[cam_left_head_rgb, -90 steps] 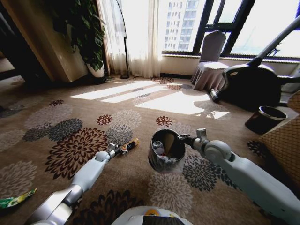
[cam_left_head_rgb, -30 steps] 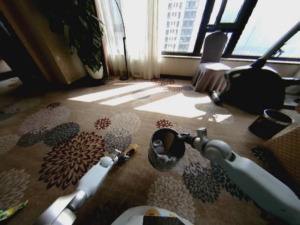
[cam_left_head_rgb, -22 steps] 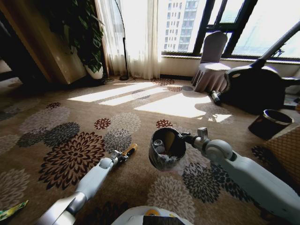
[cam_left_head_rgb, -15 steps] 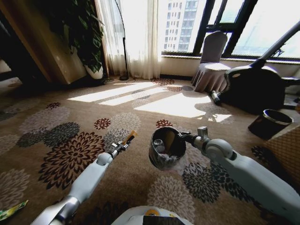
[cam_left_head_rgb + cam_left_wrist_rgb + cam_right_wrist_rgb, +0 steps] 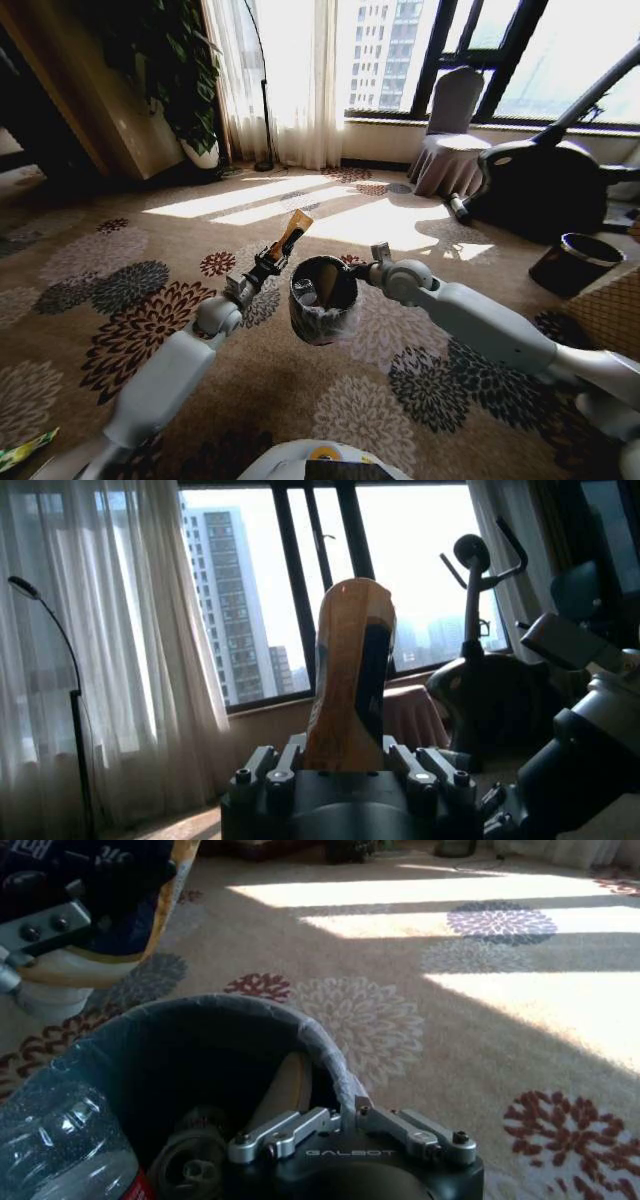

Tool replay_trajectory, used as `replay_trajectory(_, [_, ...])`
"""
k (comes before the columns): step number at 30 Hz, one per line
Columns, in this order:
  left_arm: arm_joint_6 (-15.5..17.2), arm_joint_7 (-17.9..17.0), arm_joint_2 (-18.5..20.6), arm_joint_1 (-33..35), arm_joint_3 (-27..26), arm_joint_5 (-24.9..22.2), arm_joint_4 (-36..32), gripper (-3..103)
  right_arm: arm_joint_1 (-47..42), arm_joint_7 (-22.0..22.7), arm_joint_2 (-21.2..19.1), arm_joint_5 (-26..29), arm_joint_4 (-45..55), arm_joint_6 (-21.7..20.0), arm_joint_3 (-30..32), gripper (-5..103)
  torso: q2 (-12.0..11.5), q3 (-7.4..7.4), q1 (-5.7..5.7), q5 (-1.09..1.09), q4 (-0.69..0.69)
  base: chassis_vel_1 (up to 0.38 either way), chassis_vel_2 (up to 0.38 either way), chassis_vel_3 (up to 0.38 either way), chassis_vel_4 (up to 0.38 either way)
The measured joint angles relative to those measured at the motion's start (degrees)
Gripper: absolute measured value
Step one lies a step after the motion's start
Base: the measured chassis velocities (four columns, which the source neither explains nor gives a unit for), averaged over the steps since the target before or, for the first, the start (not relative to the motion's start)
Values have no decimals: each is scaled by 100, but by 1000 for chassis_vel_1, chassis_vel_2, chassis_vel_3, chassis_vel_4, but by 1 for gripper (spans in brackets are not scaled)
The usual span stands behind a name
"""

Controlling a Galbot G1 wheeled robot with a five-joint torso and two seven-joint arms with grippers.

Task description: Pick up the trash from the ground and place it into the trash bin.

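Left gripper (image 5: 272, 258): you hold the orange-black tube (image 5: 290, 233) clamped, raised beside the bin.
Right gripper (image 5: 345, 1129): you grip the trash bin (image 5: 323, 298) by its rim.
Bin contents: a clear bottle (image 5: 60, 1136).

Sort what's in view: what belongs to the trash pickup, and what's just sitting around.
Part of the job:
- orange-black tube, held up in the left gripper
- trash bin, held by the right gripper, with a bottle inside
- green wrapper on the carpet

Just around:
- covered chair
- potted plant
- floor lamp
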Motion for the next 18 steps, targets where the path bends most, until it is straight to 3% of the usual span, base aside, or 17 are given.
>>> replay_trajectory(1, [-1, -40, 3, -35, 15, -69, -145, 35, 171, 20, 287, 14, -146, -11, -208, 2, 0, 0, 0, 0, -1, 0, 0, 0, 0])
replay_trajectory(4, [13, -104, -10, -114, 115, -131, -282, 35, 311, 121, 649, 22, -352, -17, -393, 2, 0, 0, 0, 1, -4, 0, 0, 0, 0])
replay_trajectory(10, [63, -348, -217, -129, 296, -84, -217, 35, 426, 143, 906, 32, -534, -20, -449, 2, 0, -1, 0, 1, -5, 0, 0, 0, 0])
replay_trajectory(13, [158, -795, -386, 15, 320, 61, -218, 35, 467, 135, 953, 32, -611, -29, -449, 2, 0, -1, 0, 0, -5, 0, 0, 0, 0])
replay_trajectory(15, [388, -1433, -495, 118, 313, 53, -312, 35, 470, 116, 950, 30, -648, -31, -446, 2, 0, -1, 0, 3, -5, 0, 0, 0, 0])
replay_trajectory(16, [388, -1433, -495, 118, 313, 53, -312, 35, 470, 116, 950, 30, -648, -31, -446, 2, 0, -1, 0, 3, -5, 0, 0, 0, 0])
replay_trajectory(18, [487, -1946, -538, 137, 340, -149, -341, 35, 453, 102, 930, 15, -650, -30, -432, 2, 0, -1, 0, 4, -5, 0, 0, 0, 0])
